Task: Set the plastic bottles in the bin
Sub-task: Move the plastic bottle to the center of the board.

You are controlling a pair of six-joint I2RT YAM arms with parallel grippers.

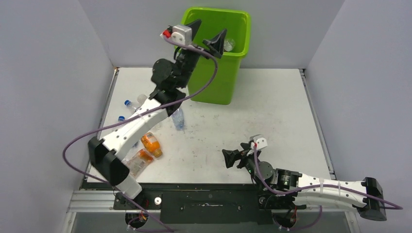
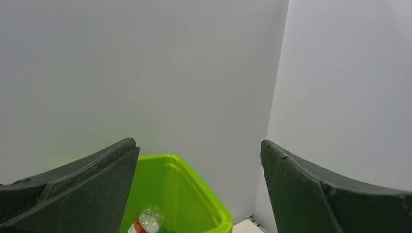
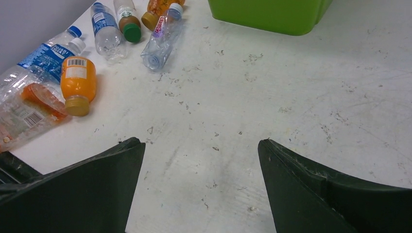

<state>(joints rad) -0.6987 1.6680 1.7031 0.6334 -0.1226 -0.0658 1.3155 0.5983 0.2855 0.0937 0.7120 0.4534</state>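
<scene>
The lime-green bin stands at the back of the table, also seen in the left wrist view. My left gripper hangs open over its rim with nothing between the fingers. A clear bottle with a red label lies inside the bin. Several plastic bottles lie at the table's left: an orange one, a clear one, a blue-labelled one and a crushed one. My right gripper is open and empty low over bare table, right of the bottles.
Grey walls close in the table on the left, back and right. My left arm stretches over the bottle pile and hides part of it. A black rail runs along the near edge. The bin's base shows ahead of my right gripper.
</scene>
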